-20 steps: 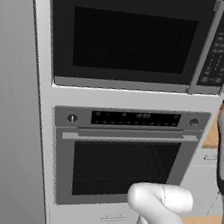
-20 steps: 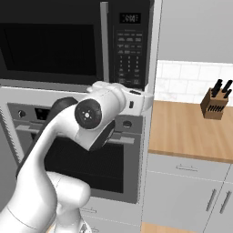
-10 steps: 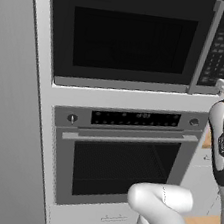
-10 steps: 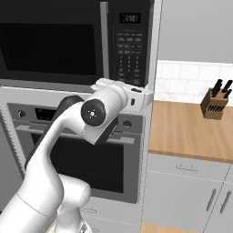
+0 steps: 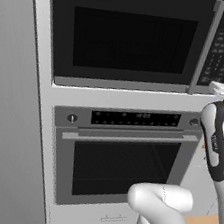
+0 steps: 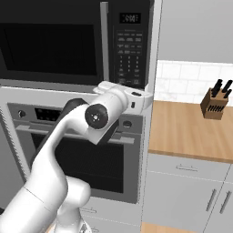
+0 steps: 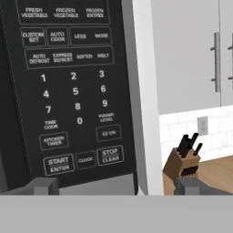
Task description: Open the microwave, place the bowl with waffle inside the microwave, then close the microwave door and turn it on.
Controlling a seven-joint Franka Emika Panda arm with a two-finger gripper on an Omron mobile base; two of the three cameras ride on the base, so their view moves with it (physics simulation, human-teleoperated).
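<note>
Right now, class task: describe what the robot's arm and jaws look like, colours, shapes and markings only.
The arm has smooth, rounded white links with dark grey joint sections and a round dark cap with a small centre dot at one joint. The gripper ends in two small, blocky dark grey jaws.

microwave (image 5: 130, 36) is black with a grey handle and bottom strip, keypad (image 7: 73, 91) has pale lettering, tabletop (image 6: 191, 132) is warm wood, knife block (image 6: 215, 103) brown.
</note>
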